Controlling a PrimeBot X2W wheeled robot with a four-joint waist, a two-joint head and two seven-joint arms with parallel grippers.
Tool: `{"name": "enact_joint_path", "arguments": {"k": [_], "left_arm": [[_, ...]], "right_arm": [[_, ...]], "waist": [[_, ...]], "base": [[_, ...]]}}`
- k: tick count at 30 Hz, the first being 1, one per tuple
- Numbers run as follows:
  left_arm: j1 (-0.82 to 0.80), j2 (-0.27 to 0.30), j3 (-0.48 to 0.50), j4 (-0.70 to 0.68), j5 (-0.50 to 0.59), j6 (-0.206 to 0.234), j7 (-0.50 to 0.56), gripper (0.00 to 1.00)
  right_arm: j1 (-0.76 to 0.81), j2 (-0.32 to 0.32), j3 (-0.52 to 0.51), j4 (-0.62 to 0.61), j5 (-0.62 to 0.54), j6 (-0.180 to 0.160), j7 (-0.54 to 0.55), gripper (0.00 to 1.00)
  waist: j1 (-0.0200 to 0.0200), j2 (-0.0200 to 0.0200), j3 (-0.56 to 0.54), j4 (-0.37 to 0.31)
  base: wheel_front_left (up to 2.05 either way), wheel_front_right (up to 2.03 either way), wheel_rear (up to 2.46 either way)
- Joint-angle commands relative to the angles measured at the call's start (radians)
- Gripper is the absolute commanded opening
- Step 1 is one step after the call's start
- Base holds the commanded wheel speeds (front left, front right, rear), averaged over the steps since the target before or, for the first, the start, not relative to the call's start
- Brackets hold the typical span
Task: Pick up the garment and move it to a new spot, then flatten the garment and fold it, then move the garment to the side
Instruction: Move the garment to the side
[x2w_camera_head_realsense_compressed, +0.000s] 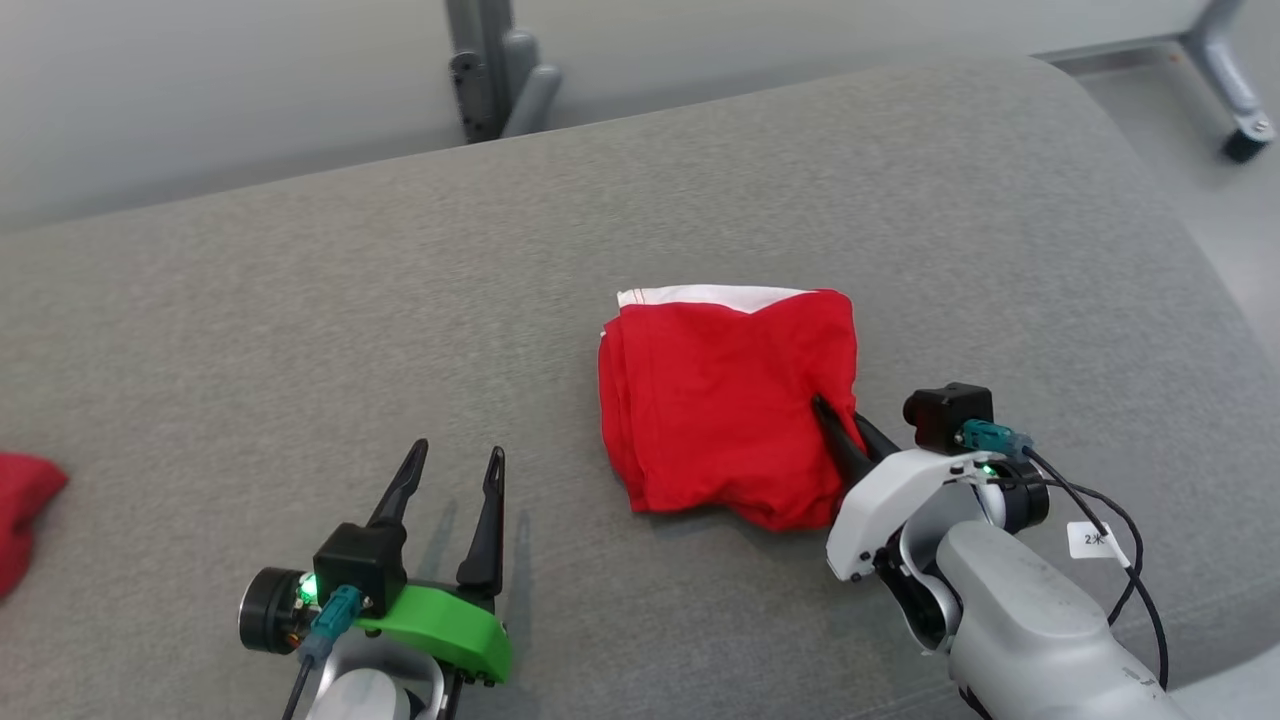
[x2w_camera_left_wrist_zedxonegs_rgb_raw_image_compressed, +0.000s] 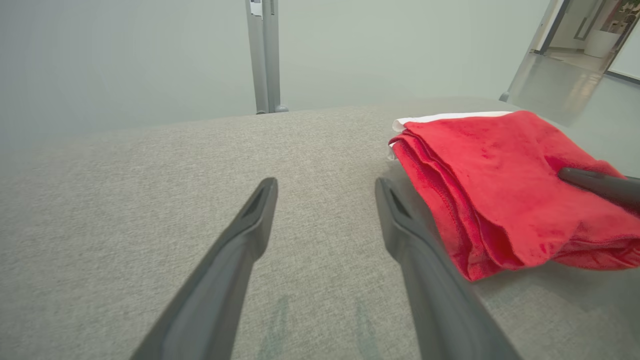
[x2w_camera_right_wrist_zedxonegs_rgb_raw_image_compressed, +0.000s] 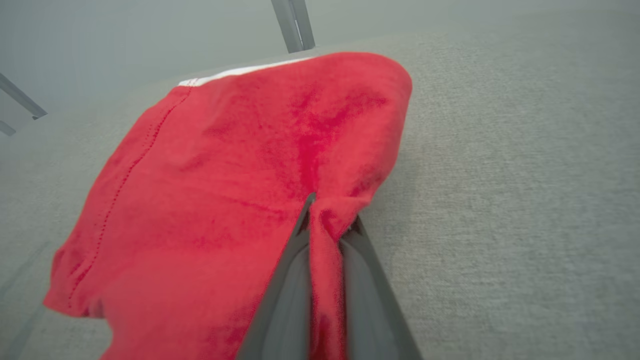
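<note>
At the far left edge we saw a scrap of red cloth (x2w_camera_head_realsense_compressed: 20, 520) on the grey woven upholstered surface (x2w_camera_head_realsense_compressed: 300, 320). Our left gripper (x2w_camera_head_realsense_compressed: 458, 452) stood spread wide, empty. Just right of it, near the surface's middle, lay the folded red fabric garment with a white band (x2w_camera_head_realsense_compressed: 720, 400). Our right gripper (x2w_camera_head_realsense_compressed: 840, 415) was clamped tight on a pinch of its near right corner.

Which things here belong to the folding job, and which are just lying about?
Job: garment, folded red; right gripper, shut on its edge; left gripper, open, apart from it.
Lying about: red cloth at far left; metal post; wheeled leg.
</note>
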Motion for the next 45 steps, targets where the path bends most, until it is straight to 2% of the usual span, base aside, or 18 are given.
{"name": "enact_joint_path", "arguments": {"k": [1, 6, 11, 15, 19, 25, 29, 30, 31, 36, 39, 43, 45], "left_arm": [[-0.012, 0.004, -0.001, 0.0, 0.003, -0.006, 0.001, 1.0], [-0.042, 0.004, -0.009, 0.008, 0.019, -0.013, 0.001, 1.0], [-0.077, 0.005, -0.02, 0.022, 0.038, -0.021, 0.001, 1.0], [-0.121, 0.006, -0.027, 0.03, 0.074, -0.03, 0.001, 1.0], [-0.161, 0.019, -0.029, 0.026, 0.108, -0.038, 0.001, 1.0], [-0.206, 0.028, -0.027, 0.003, 0.138, -0.041, 0.001, 1.0], [-0.214, 0.029, -0.023, -0.018, 0.146, -0.036, 0.001, 1.0], [-0.212, 0.028, -0.022, -0.022, 0.146, -0.034, 0.001, 1.0], [-0.211, 0.026, -0.02, -0.026, 0.145, -0.031, 0.001, 1.0], [-0.194, 0.022, -0.014, -0.029, 0.139, -0.031, 0.001, 1.0], [-0.185, 0.016, -0.013, -0.026, 0.133, -0.03, 0.001, 1.0], [-0.179, 0.014, -0.015, -0.029, 0.12, -0.03, 0.001, 1.0], [-0.174, 0.011, -0.017, -0.029, 0.112, -0.029, 0.001, 1.0]], "right_arm": [[0.011, 0.001, 0.003, -0.008, 0.008, -0.001, -0.003, 0.0], [0.015, -0.004, 0.018, -0.043, 0.013, -0.001, -0.003, 0.0], [-0.041, -0.02, 0.062, -0.05, -0.027, -0.001, -0.003, 0.0], [-0.124, -0.061, 0.069, -0.016, -0.06, -0.001, -0.003, 0.0], [-0.247, -0.113, 0.03, 0.061, -0.074, -0.001, -0.003, 0.0], [-0.415, -0.237, -0.066, 0.264, -0.115, -0.001, -0.003, 0.0], [-0.477, -0.334, -0.159, 0.366, -0.153, -0.001, -0.003, 0.0], [-0.487, -0.366, -0.191, 0.383, -0.163, -0.001, -0.003, 0.37], [-0.494, -0.388, -0.224, 0.392, -0.173, -0.001, -0.003, 1.0], [-0.481, -0.434, -0.358, 0.399, -0.232, -0.001, -0.003, 1.0], [-0.443, -0.464, -0.453, 0.408, -0.304, -0.001, -0.003, 1.0], [-0.405, -0.477, -0.592, 0.356, -0.425, -0.001, -0.003, 1.0], [-0.364, -0.489, -0.7, 0.321, -0.49, -0.001, -0.003, 1.0]], "waist": [[0.0, -0.0001, 0.002, -0.233], [0.0, -0.0001, 0.046, -0.291], [0.0, -0.0001, 0.105, -0.261], [0.0, -0.0001, 0.183, -0.19], [0.0, -0.0001, 0.269, -0.097], [0.0, -0.0001, 0.369, 0.036], [0.0, -0.0001, 0.402, 0.098], [0.0, -0.0001, 0.406, 0.109], [0.0, -0.0001, 0.408, 0.117], [0.0, -0.0001, 0.398, 0.126], [0.0, -0.0001, 0.374, 0.121], [0.0, -0.0001, 0.335, 0.116], [0.0, -0.0001, 0.312, 0.115]], "base": [[0.0, 0.0, 0.0], [0.0, 0.0, 0.0], [0.0, 0.0, 0.0], [0.0, 0.0, 0.0], [0.0, 0.0, 0.0], [0.0, 0.0, 0.0], [0.0, 0.0, 0.0], [0.0, 0.0, 0.0], [0.0, 0.0, 0.0], [0.0, 0.0, 0.0], [0.0, 0.0, 0.0], [0.0, 0.0, 0.0], [0.0, 0.0, 0.0]]}}
